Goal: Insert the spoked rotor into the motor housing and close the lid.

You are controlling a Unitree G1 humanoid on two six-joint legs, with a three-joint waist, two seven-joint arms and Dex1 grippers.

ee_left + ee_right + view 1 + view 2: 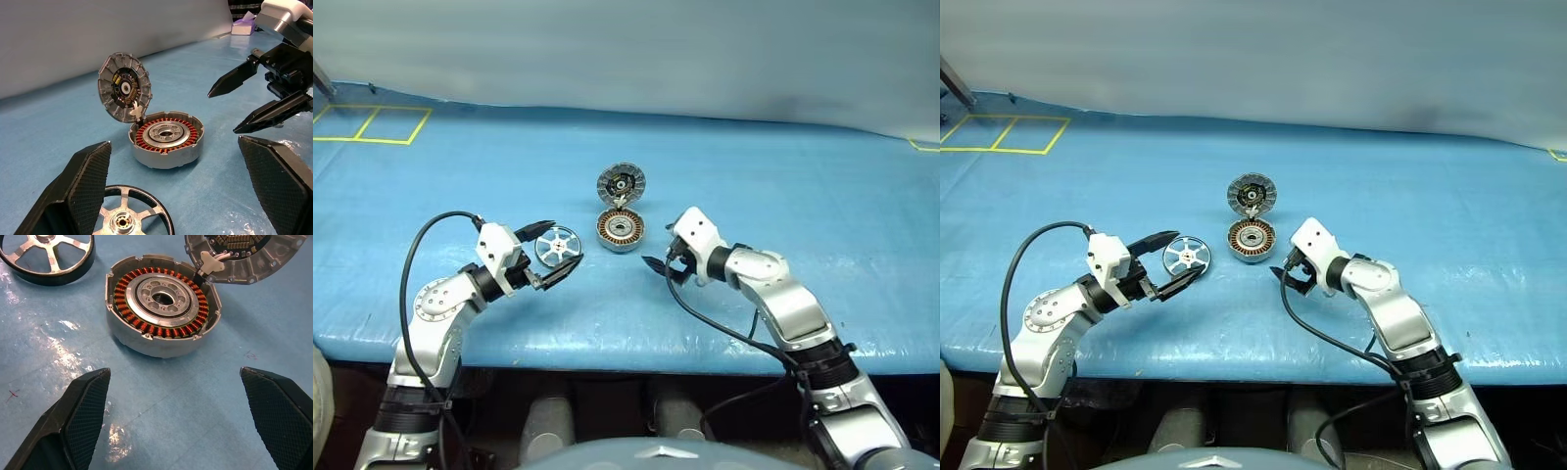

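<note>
Left end effector [560, 253] released around spoked rotor [557, 245]; right end effector [659, 257] released near motor housing [621, 230], lid [622, 183] raised.

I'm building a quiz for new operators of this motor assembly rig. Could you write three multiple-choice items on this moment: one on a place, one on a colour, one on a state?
1. Where does the spoked rotor lie?
A. Inside the motor housing
B. On the table between the left gripper's fingers
C. Under the right gripper

2. What colour are the windings inside the motor housing?
A. Copper-orange
B. Green
C. White

3. How does the lid stand?
A. Shut on the housing
B. Lying apart on the table
C. Swung open, upright at the housing's far edge

Answers: 1 B, the left gripper brackets the wheel; 2 A, the right wrist view shows the orange ring; 3 C, its inner face shows above the housing.
</note>
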